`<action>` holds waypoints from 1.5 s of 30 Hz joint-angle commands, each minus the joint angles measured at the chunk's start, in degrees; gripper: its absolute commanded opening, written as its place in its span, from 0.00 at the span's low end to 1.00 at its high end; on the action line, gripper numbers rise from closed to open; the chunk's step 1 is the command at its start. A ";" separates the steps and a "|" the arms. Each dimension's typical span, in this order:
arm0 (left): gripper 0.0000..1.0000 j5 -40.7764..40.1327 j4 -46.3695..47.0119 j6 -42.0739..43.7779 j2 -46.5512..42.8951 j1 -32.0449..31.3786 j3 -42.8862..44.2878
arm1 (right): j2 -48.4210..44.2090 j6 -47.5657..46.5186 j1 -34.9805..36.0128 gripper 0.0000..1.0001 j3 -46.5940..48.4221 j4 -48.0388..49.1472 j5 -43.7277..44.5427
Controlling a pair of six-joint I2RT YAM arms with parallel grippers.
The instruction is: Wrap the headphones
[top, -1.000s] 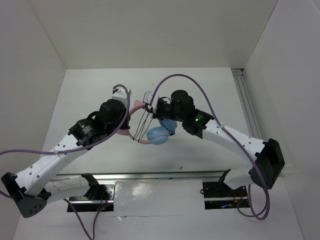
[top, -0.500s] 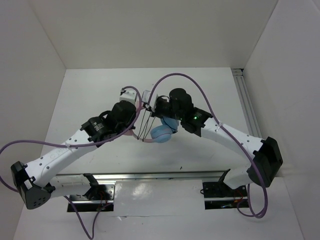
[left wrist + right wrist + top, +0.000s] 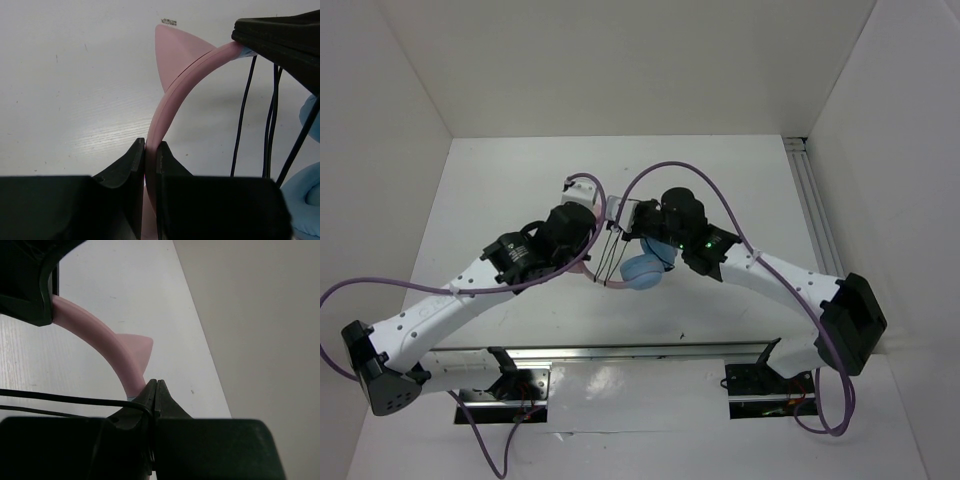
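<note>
My left gripper (image 3: 150, 146) is clamped on the pink band (image 3: 172, 95) of the headphones (image 3: 642, 270), which rises from between its jaws. My right gripper (image 3: 155, 385) pinches shut on the black cord. Beyond, strands of cord (image 3: 243, 115) hang beside a blue cup (image 3: 304, 200). I judge a few loops made, with the wrap unfinished and the cord unsecured.

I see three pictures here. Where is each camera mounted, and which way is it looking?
Top external: fixed above and behind the arms, looking down on the table; both whole arms show, meeting over the headphones.
Left wrist: on the left arm, looking along the left gripper, shut on the pink headband.
Right wrist: on the right arm, looking along the right gripper, pinching the black cord.
Shared: both wrist views show the headband and black cord.
</note>
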 commanded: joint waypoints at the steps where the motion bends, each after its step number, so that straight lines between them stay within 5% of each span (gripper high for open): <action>1: 0.00 2.67 -4.79 0.38 0.42 -0.86 1.06 | -3.45 -2.16 -2.26 0.00 0.92 11.30 4.11; 21: 0.00 12.17 -4.09 5.56 -3.17 -1.99 -0.88 | -4.60 -7.17 -10.96 0.00 -0.75 16.04 -1.69; 36: 0.00 10.32 -6.46 6.62 -3.79 -2.00 0.70 | -3.01 -8.31 -13.34 0.16 0.92 14.11 -2.93; 40: 0.00 10.32 -6.46 6.62 -3.79 -2.00 0.70 | -1.88 -8.31 -14.40 0.13 0.92 14.11 -2.93; 42: 0.00 10.32 -6.46 6.62 -3.79 -2.00 0.70 | -1.35 -8.31 -14.40 0.00 0.92 13.24 -3.54; 45: 0.00 10.32 -6.46 6.62 -3.79 -2.00 0.70 | -0.82 -7.00 -14.93 0.00 1.54 13.23 -5.12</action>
